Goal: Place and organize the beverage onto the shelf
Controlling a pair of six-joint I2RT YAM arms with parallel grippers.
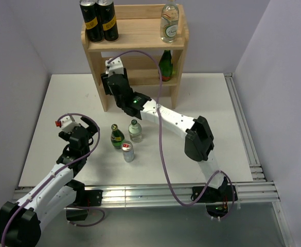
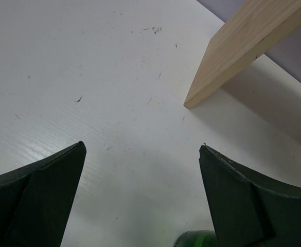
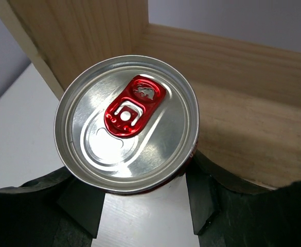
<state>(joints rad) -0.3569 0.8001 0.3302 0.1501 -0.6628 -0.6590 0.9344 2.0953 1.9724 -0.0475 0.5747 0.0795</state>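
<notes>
Holding the silver aluminium can with the red pull tab [image 3: 127, 123], the right gripper [image 3: 140, 206] is clamped on it beside the left side panel of the pale two-tier wooden shelf [image 1: 140, 45], partly over a tier board. Ease it further in, upright, before releasing; the left gripper [image 2: 142, 170] gapes wide, idle

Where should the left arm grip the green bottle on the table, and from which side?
Probably the body of the green bottle, below the neck, from its left: it stands upright, the clear bottle and can crowd its right, and the open left gripper is there.
</notes>
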